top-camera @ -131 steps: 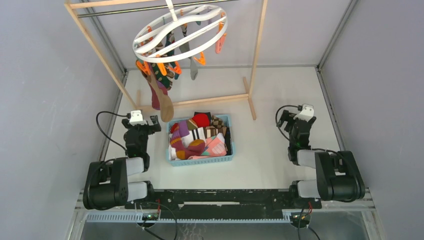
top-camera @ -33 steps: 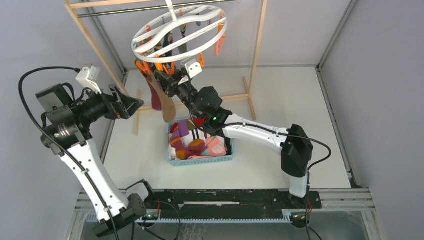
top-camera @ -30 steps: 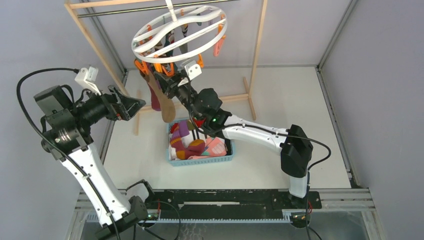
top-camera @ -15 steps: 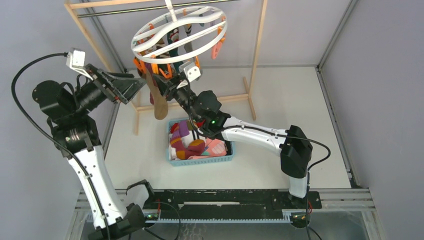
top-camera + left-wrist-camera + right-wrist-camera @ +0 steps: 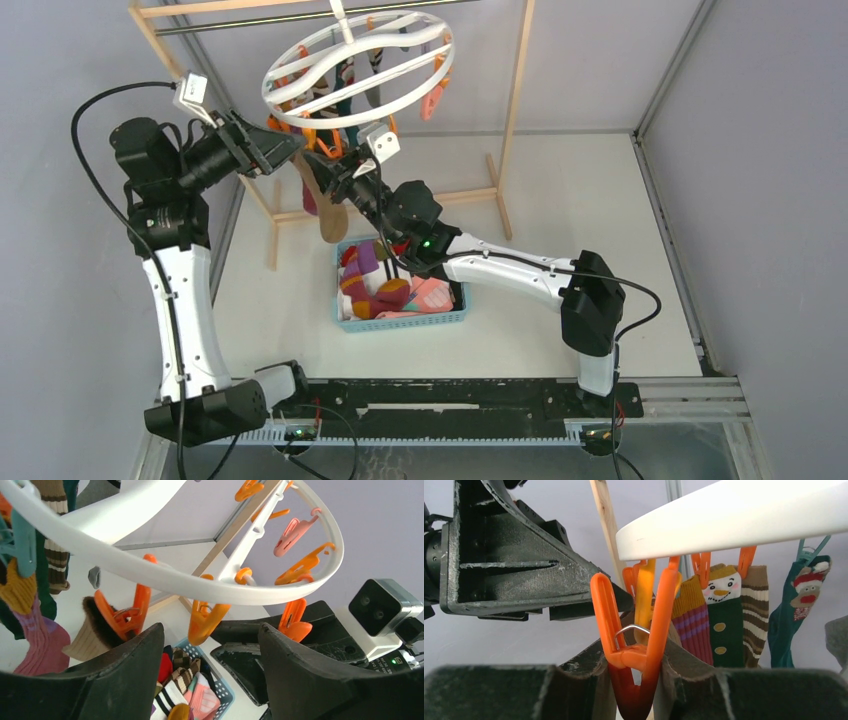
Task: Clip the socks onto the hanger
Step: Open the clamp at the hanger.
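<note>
The white round hanger [image 5: 268, 90] hangs from the rack, and several socks [image 5: 724, 625] are clipped under it. Loose socks [image 5: 395, 275] fill the blue basket [image 5: 400, 325]. A brown sock [image 5: 328, 215] dangles at the ring's near side. My right gripper [image 5: 328, 168] reaches up under the ring. In the right wrist view it [image 5: 636, 680] is shut on the lower end of an orange clip [image 5: 636, 630]. My left gripper [image 5: 290, 150] is raised to the ring's left edge. It [image 5: 210, 647] is open, with another orange clip [image 5: 202, 622] hanging just above the gap and nothing between its fingers.
The light wooden rack [image 5: 515, 110] straddles the back of the table, with its foot bar [image 5: 420, 200] just behind the basket. Both grippers crowd the same near-left part of the ring, almost touching. Grey walls close in on both sides.
My left arm has risen and reached back, up to the hanger's edge, and its jaws have narrowed. The right gripper has taken hold of the clip. The ring has tipped slightly.
</note>
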Robot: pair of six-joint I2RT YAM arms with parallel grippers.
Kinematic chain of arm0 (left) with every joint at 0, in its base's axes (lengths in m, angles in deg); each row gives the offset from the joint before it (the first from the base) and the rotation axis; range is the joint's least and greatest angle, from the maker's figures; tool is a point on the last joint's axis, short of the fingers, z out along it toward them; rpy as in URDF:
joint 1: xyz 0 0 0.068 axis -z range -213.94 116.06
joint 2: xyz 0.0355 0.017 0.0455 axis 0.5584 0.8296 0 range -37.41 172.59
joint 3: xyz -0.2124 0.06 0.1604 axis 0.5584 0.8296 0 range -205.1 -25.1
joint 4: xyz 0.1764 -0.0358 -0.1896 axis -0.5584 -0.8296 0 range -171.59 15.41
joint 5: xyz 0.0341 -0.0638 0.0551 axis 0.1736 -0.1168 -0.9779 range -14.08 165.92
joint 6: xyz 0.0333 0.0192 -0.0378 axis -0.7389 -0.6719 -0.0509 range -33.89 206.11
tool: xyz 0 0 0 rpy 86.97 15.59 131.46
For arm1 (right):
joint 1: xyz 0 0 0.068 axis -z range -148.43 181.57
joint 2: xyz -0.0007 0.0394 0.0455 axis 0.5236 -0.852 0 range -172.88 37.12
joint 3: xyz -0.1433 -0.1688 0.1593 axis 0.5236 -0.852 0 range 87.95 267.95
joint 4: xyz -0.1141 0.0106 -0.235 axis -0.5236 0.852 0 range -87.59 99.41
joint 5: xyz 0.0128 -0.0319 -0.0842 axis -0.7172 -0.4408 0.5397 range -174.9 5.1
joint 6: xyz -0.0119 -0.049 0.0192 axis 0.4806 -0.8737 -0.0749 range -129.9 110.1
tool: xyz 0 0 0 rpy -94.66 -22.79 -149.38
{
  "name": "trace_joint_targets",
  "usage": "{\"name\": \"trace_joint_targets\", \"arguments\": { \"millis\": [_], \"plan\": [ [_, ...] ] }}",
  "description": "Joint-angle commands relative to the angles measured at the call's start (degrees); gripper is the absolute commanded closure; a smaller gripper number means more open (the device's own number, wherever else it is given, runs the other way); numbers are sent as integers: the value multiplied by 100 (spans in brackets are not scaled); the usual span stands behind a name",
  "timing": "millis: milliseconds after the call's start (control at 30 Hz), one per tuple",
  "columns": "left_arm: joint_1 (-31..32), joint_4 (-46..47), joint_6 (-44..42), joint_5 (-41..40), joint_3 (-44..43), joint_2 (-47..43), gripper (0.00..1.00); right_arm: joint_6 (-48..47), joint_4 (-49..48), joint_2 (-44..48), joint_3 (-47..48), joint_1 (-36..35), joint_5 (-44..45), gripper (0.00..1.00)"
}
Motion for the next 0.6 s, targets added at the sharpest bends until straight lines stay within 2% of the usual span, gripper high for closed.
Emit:
{"name": "trace_joint_targets", "arguments": {
  "millis": [0,300,367,433,567],
  "plan": [
    [173,27,-227,-125,-501,25,28,186,-5,298,83,10,-218,90],
    [343,-16,-295,-161,-538,200,32,253,81,341,77,84,-217,89],
    [341,-86,-322,-137,-544,224,32,180,14,369,-23,80,-78,74],
    [337,-84,-365,-165,-508,203,32,81,-156,370,-155,79,104,55],
    [340,-52,-414,-177,-456,201,32,-132,-340,312,-260,100,515,45]
  ]
}}
